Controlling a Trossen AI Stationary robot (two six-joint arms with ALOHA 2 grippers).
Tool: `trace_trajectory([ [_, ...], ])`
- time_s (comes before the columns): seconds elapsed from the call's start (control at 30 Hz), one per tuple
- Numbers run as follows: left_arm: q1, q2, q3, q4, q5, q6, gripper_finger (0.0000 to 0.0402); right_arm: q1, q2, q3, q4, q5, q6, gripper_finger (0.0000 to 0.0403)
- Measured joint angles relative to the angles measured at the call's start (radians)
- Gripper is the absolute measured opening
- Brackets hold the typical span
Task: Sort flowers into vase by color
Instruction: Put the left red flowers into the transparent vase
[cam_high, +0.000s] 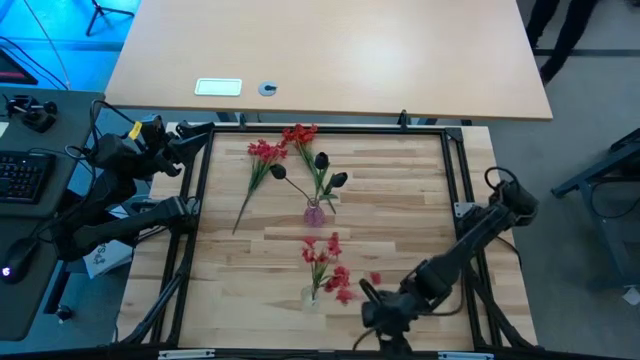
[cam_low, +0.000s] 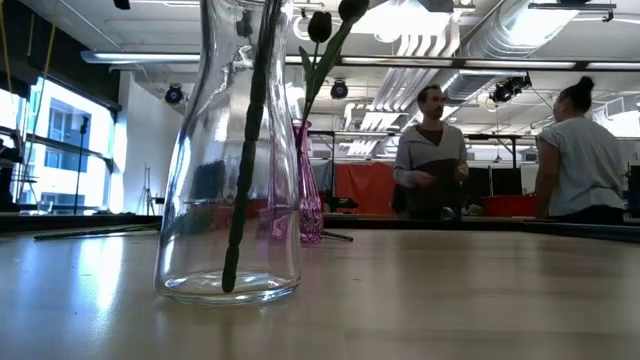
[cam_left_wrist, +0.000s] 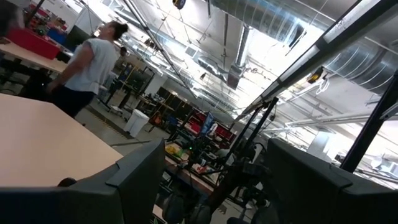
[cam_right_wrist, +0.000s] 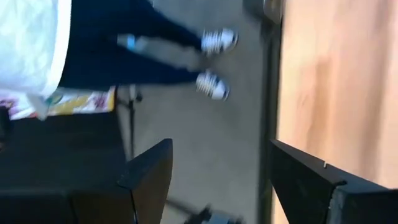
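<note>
Across the wooden surface (cam_high: 400, 200) the flowers sit in four groups. My left hand (cam_high: 185, 140) waits off the far left corner, fingers spread and holding nothing. My right hand (cam_high: 368, 300) moves above the near edge, fingers likewise apart and holding nothing, just beside the clear vase (cam_high: 311, 296). That vase carries red flowers (cam_high: 328, 265); the pink vase (cam_high: 314, 212) at mid-surface carries dark-headed flowers (cam_high: 325, 170). Two loose red bunches (cam_high: 262, 165) lie flat behind the pink vase, one with stems pointing toward the near left, the other toward the near right. I judge these stems light, thin and springy, with soft blossoms that crush easily. Grip goes mid-stem, across the bundled stalks, clear of the heads. Both vases look like glass and top-heavy once loaded; contact may tip them.
</note>
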Motion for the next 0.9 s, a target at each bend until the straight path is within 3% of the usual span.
trace_trajectory([
  [0.27,0.000,0.010,0.000,-0.034,0.021,-0.055,0.0271,0.142,-0.022,0.000,-0.140,-0.157,0.241,0.0247],
  [0.43,0.000,0.035,0.007,-0.102,0.021,-0.080,0.0271,0.251,-0.085,0.000,-0.231,-0.107,0.414,0.0247],
  [0.53,0.000,0.079,0.056,-0.228,0.023,-0.055,0.0271,0.285,-0.148,0.000,-0.274,0.083,0.525,0.0247],
  [0.8,0.000,0.248,0.280,-0.663,0.004,0.128,0.0271,0.258,-0.300,0.000,-0.561,0.939,0.734,0.0247],
  [0.9,0.000,0.292,0.314,-0.864,-0.069,0.119,0.0271,0.213,-0.331,0.000,-0.744,1.043,0.812,0.0247],
])
